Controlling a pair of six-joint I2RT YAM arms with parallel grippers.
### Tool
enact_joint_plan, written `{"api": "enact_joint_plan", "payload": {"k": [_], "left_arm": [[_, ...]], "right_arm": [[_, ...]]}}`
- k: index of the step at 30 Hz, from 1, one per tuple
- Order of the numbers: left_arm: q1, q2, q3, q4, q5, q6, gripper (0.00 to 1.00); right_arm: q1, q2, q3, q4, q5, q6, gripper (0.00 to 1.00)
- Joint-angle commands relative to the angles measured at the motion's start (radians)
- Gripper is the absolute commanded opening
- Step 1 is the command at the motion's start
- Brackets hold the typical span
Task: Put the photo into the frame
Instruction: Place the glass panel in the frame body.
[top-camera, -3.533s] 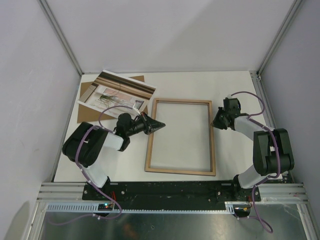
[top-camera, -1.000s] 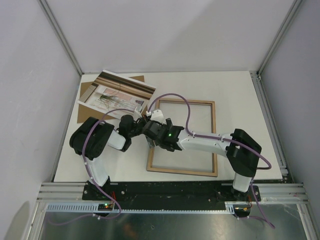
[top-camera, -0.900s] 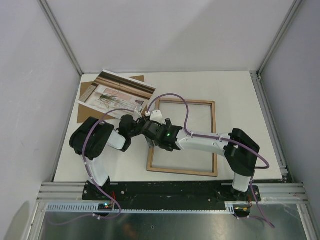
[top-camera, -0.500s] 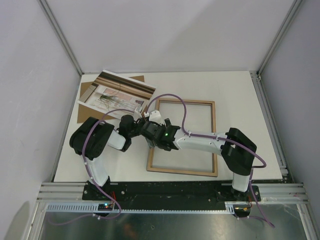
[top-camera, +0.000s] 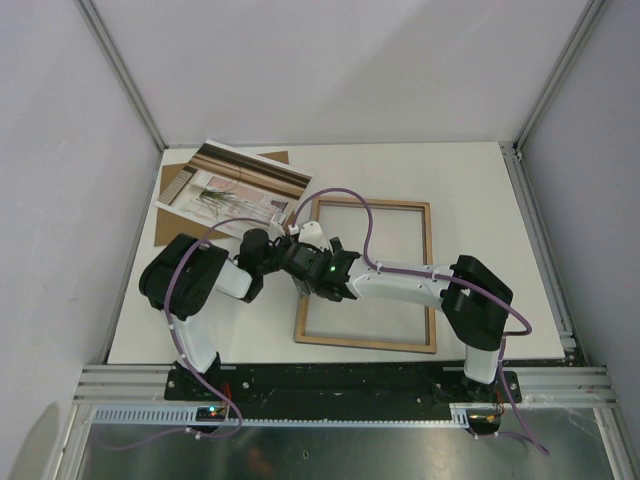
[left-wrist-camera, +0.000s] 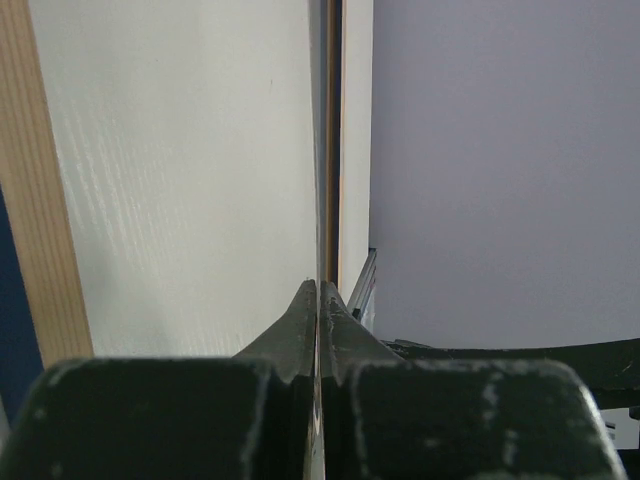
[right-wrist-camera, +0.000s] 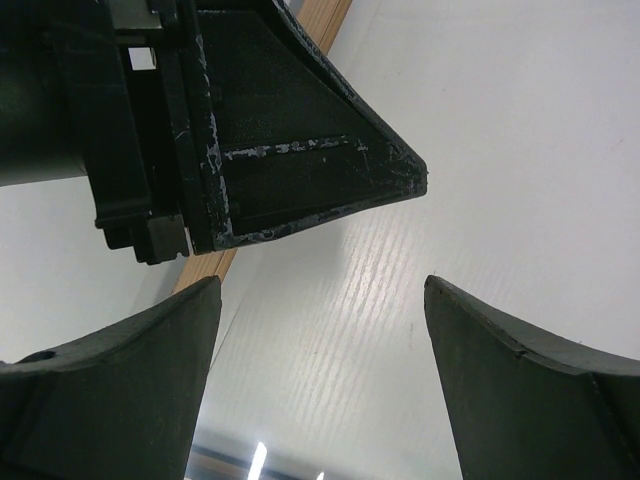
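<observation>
The frame (top-camera: 428, 275) lies wood back up in the middle of the table. At the back left, the photo (top-camera: 235, 180) rests tilted on a brown backing board (top-camera: 172, 228). My left gripper (top-camera: 287, 256) is shut with nothing in it, its tip over the frame's left rail (right-wrist-camera: 205, 268). In the left wrist view the shut jaws (left-wrist-camera: 318, 288) point across the frame (left-wrist-camera: 35, 200). My right arm stretches across the frame, and its open gripper (right-wrist-camera: 320, 285) hangs just beside the left gripper's fingers (right-wrist-camera: 300, 170). In the top view the right gripper (top-camera: 300, 246) overlaps the left one.
White walls and metal posts (top-camera: 125, 75) close in the table at the back and sides. The right arm's purple cable (top-camera: 350, 200) arches over the frame's top rail. The arm bases sit on a black rail (top-camera: 340, 380) at the near edge.
The right arm has swung from the right side across the frame to the left gripper, and over the last second it has crept slightly further left. The frame has slid a little to the right.
</observation>
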Motion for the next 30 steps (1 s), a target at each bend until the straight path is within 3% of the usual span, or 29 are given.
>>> {"api": "enact_joint_plan", "payload": {"k": [1,20,30], "left_arm": [[0.001,-0.022,0.038,0.016,0.025,0.035,0.03],[0.046,-0.07,0.055,-0.12,0.021,0.113,0.43],[0.071,-0.111,0.052,-0.181,0.014,0.149,0.58]], "right_arm": [[-0.007,0.007,0.039,-0.015,0.03,0.021,0.86],[-0.022,0.009,0.038,-0.008,0.012,0.016,0.86],[-0.028,0.012,0.038,-0.009,0.007,0.015,0.86]]}}
